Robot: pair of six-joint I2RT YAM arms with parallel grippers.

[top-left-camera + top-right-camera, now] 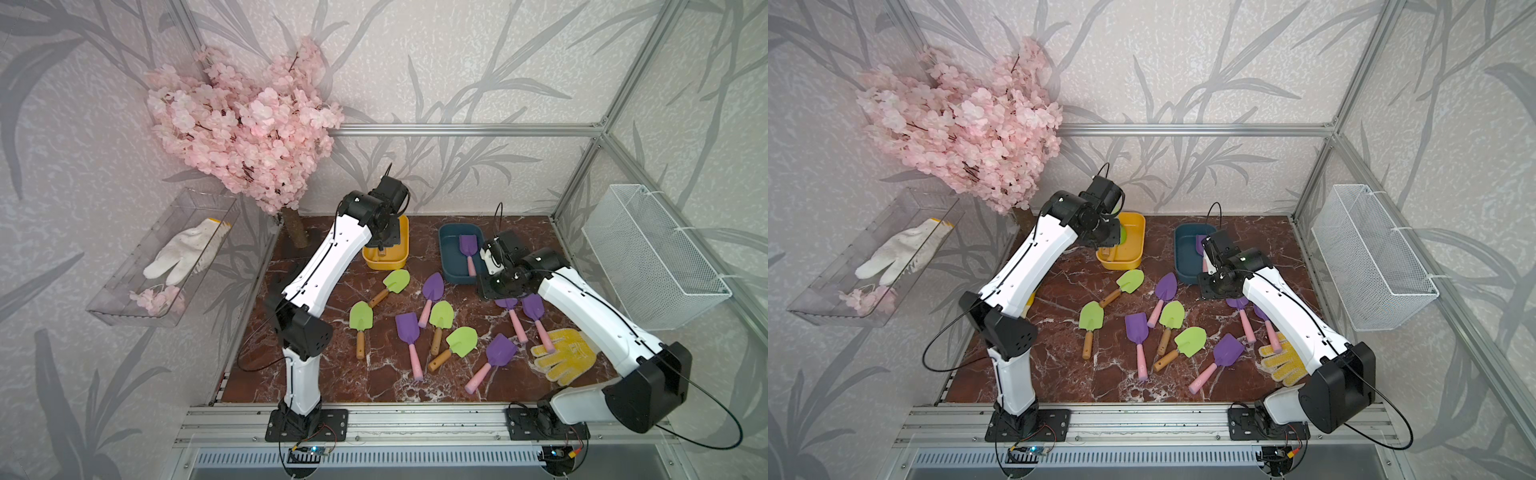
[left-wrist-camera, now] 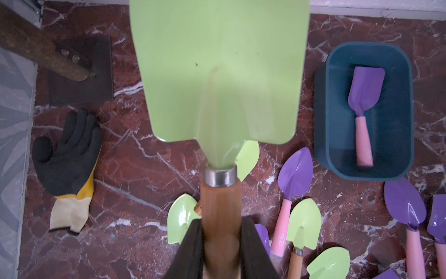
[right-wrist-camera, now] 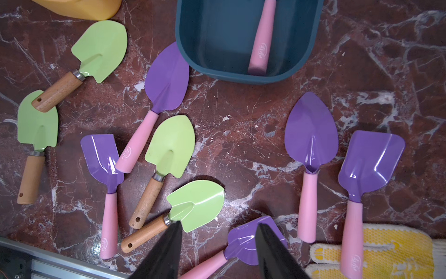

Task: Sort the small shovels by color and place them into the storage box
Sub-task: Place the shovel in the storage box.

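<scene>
My left gripper [image 2: 221, 224] is shut on the tan wooden handle of a light-green shovel [image 2: 217, 72]. In both top views it holds that shovel over the yellow storage box [image 1: 386, 262], with the green blade [image 1: 1123, 235] showing under the wrist only in the top right view. The blue storage box [image 1: 446, 257] holds one purple shovel [image 1: 468, 249] with a pink handle. My right gripper [image 3: 219, 224] hangs open and empty above the table next to the blue box [image 3: 193, 48]. Several green shovels [image 1: 360, 318] and several purple shovels [image 1: 408, 330] lie loose on the marble table.
A yellow dotted glove [image 1: 565, 361] lies under one pink handle at the right. A black glove [image 2: 67, 157] lies by the left wall, near the blossom tree's trunk [image 1: 295, 228]. A clear tray [image 1: 124, 307] and a white mesh basket [image 1: 648, 257] hang on the side walls.
</scene>
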